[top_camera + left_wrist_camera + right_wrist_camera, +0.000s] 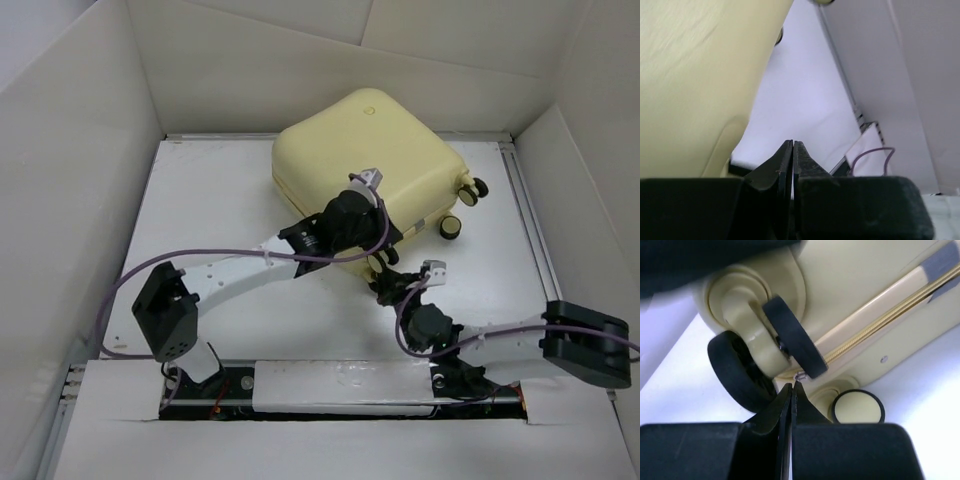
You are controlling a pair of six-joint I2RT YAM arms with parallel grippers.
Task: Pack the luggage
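Luggage lying flat on the table, shell apparently zipped, straight ahead of the right jaws only.

Left gripper: pressed fully together, nothing between. Pale shell up and to the left of the tips, bare table beyond them.

Right gripper: likewise shut tight, tips just under a caster wheel, right at the low end of the zipper. Something tiny at the very tip, perhaps the zipper pull. Cannot tell whether pinched or merely touched.

Risks, by judgement:
- **Slipping off:** likely when dragging along the zipper without a true pinch on the tab.
- **Jamming:** likely when pushing forward, with the tips driven into the wheel or its fork.
- **Shoving the case:** either move could slide or pivot it across the table, with nothing but its own weight for anchor and the left jaws beside the shell rather than bracing it.
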